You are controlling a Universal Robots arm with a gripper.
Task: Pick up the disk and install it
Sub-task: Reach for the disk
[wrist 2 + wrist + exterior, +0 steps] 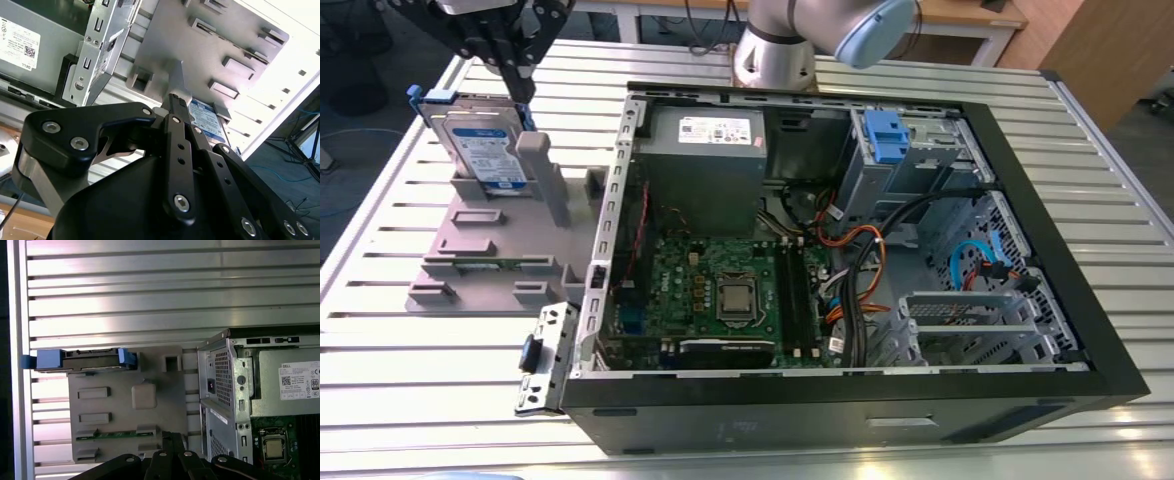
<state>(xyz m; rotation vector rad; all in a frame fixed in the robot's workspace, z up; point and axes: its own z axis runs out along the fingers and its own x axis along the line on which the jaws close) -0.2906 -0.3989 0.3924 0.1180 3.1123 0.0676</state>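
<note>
One disk [487, 145] stands upright in its fixture [494, 250]; I should square the gripper [520, 88] over it; closure: fully shut.

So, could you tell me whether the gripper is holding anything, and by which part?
It is holding nothing. The gripper hangs at the top edge of the disk, which stands upright in the grey stand; a hold does not show.

The disk [483, 143] stands upright in a holder [474, 245] on the table [427, 390]. The computer case [827, 398] lies to the exterior view's right of the holder.
</note>
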